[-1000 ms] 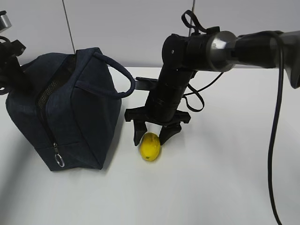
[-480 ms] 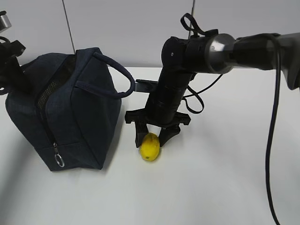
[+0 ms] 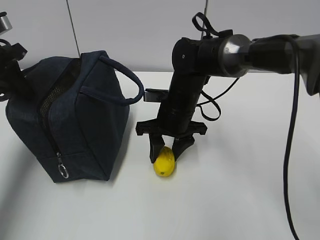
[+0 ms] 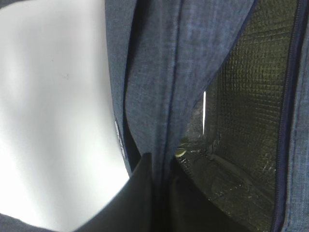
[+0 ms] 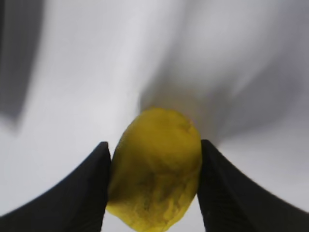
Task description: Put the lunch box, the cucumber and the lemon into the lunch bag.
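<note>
Over the last second the right gripper (image 3: 168, 148) has narrowed its jaws until both fingers press the lemon (image 3: 164, 162) on the white table (image 3: 240, 190), just beside the lunch bag (image 3: 75, 117). The lemon looks ready to lift, while the left gripper, pinched shut on the bag's opening edge, holds the mouth open.

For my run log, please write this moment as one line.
right gripper: jaws against both sides of lemon | lemon: on table | left gripper: pinching lunch bag edge | bag: open
</note>
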Robot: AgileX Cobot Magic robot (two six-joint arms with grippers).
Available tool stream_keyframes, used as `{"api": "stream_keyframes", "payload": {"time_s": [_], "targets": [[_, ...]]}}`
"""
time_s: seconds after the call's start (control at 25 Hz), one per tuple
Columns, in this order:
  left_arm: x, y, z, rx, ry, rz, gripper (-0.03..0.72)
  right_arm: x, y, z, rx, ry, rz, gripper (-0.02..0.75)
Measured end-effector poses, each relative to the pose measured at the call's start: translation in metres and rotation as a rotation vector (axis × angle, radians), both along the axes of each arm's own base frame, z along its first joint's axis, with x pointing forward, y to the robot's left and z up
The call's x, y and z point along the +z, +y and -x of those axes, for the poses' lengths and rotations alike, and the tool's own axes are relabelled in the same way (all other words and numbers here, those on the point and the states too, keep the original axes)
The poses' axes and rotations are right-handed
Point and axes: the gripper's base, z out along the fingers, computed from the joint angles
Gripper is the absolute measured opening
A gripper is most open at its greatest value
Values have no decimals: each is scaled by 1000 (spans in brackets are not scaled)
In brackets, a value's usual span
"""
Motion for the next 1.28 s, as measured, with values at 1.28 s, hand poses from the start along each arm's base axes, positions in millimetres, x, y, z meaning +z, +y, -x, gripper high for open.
{"api": "stream_keyframes", "payload": {"time_s": [1.28], "targets": [[0, -4, 0, -19, -6, 5, -9, 176, 12, 20, 155, -309, -406, 389]]}}
